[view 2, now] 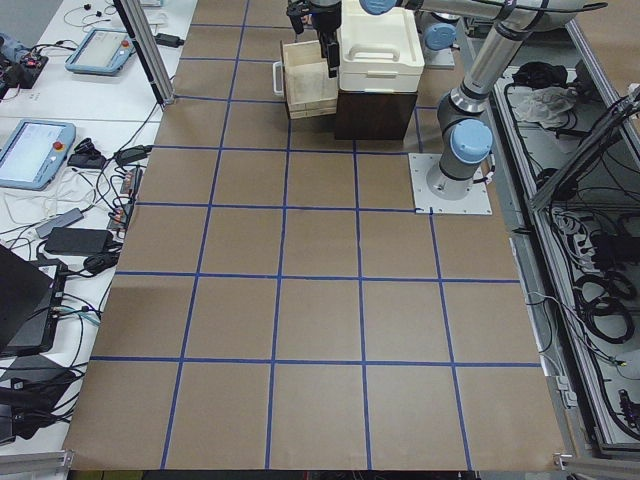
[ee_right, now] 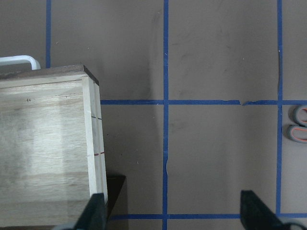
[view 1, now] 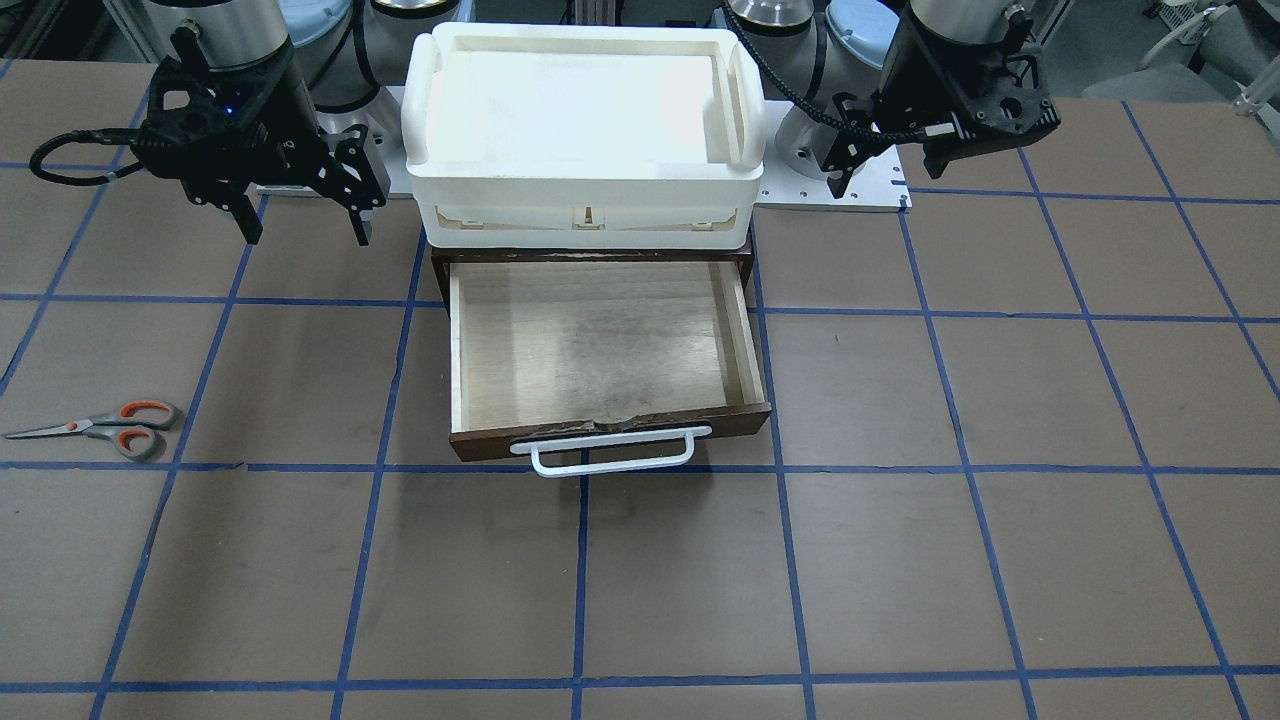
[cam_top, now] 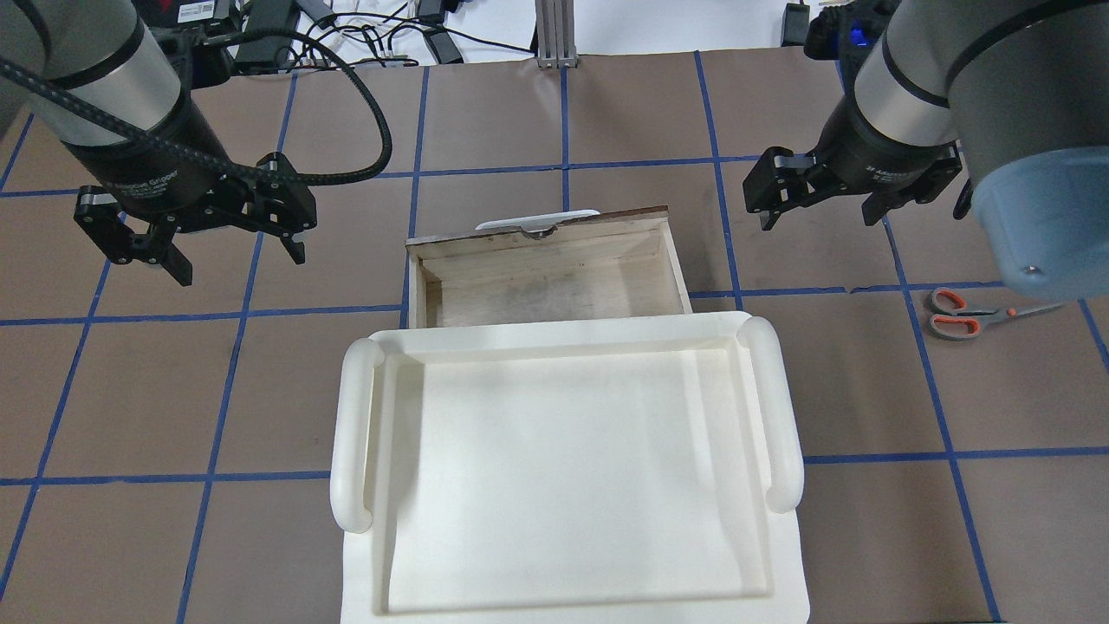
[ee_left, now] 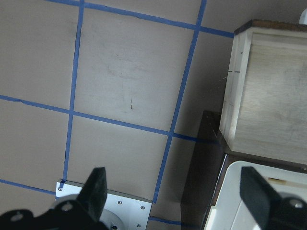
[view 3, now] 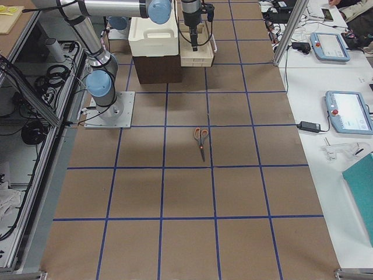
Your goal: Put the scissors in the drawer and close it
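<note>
The scissors (view 1: 100,425) lie flat on the table on my right side, with grey handles lined in orange-red; they also show in the overhead view (cam_top: 966,314) and the exterior right view (view 3: 201,140). Only their handle ends (ee_right: 300,125) reach the right wrist view's edge. The drawer (view 1: 600,340) is pulled open and empty, its white bar handle (view 1: 610,452) facing away from me. My right gripper (cam_top: 819,217) is open and empty, hovering between the drawer and the scissors. My left gripper (cam_top: 241,264) is open and empty, above the table left of the drawer (ee_left: 273,86).
A white plastic tray (cam_top: 355,433) sits on top of the dark cabinet (view 3: 156,69) that holds the drawer. The brown table has a blue tape grid. The arm bases' mounting plates (view 1: 840,190) lie beside the cabinet.
</note>
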Controlling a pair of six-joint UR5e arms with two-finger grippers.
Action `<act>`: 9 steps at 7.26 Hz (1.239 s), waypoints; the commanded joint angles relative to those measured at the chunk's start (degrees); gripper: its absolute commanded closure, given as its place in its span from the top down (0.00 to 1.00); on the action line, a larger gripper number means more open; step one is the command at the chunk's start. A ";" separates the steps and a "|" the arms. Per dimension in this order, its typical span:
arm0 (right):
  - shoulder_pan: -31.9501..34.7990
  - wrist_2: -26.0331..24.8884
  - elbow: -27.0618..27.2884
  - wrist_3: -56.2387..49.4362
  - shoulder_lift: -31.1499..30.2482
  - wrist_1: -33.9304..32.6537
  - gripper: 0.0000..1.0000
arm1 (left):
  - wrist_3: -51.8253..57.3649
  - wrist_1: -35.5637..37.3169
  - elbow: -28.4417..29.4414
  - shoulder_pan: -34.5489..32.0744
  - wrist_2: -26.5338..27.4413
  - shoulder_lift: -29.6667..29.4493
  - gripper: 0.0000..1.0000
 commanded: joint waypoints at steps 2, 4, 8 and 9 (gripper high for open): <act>-0.25 0.10 0.07 -0.92 0.22 0.02 1.00 | -0.06 -0.12 0.00 0.00 -0.34 -0.38 1.00; -0.34 0.11 0.07 -1.63 0.22 -0.16 1.00 | -0.15 -0.04 0.00 -0.09 -0.61 -0.91 1.00; -2.35 0.28 -0.02 -7.38 0.40 -0.33 1.00 | -0.06 -0.21 0.00 -0.09 -0.08 -0.30 1.00; -4.97 0.46 -0.11 -12.74 0.40 -0.16 1.00 | -0.06 -0.21 -0.09 -0.09 0.01 -0.30 1.00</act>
